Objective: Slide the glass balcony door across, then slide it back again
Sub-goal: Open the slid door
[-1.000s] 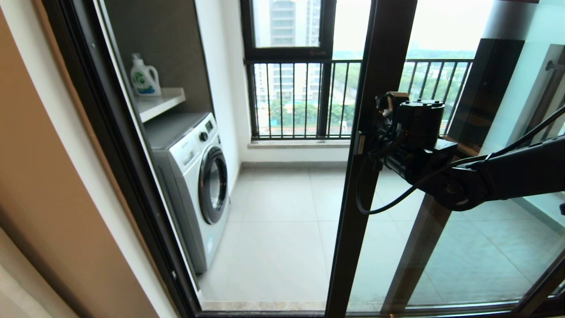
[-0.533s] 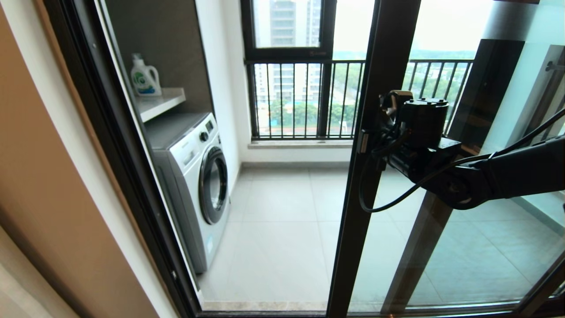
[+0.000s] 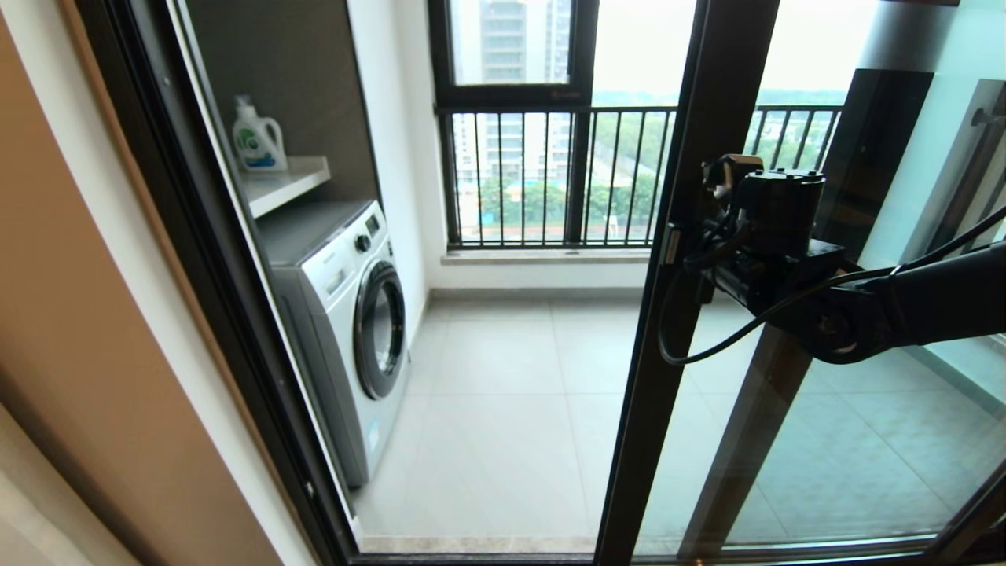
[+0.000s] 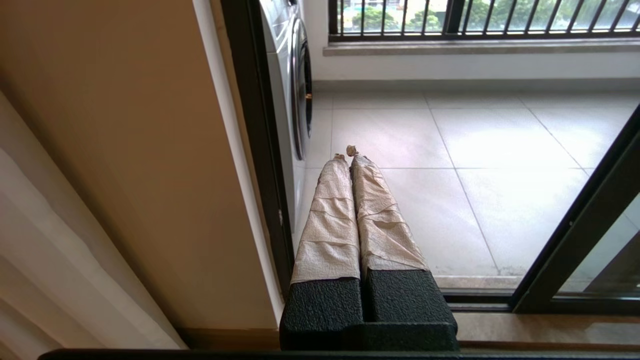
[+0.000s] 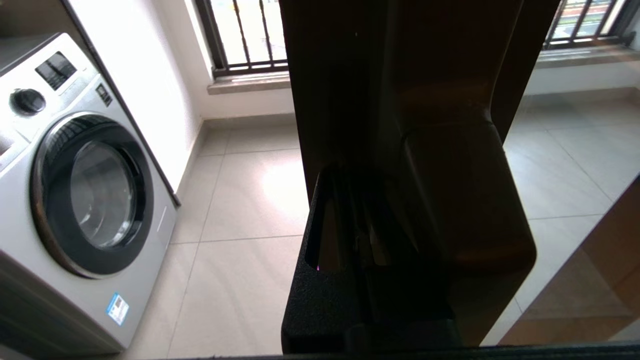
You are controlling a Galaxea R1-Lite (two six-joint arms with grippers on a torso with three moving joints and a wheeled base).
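The glass balcony door (image 3: 684, 330) stands partly open, its dark brown stile crossing the middle right of the head view. My right gripper (image 3: 695, 263) reaches in from the right and rests against that stile at handle height. In the right wrist view the right gripper (image 5: 357, 200) is shut, lying in shadow against the door (image 5: 340, 100) just beside the dark bar handle (image 5: 460, 200), gripping nothing that I can see. My left gripper (image 4: 347, 152) is shut and empty, hanging low by the left door jamb (image 4: 250, 150).
A white washing machine (image 3: 354, 314) stands on the balcony at left under a shelf with a detergent bottle (image 3: 255, 137). The barred window (image 3: 542, 181) closes the far side. A second dark-framed glass panel (image 3: 754, 440) sits behind the door on the right.
The door's stile and my right gripper have moved together to the right, widening the opening. The left arm has not moved.
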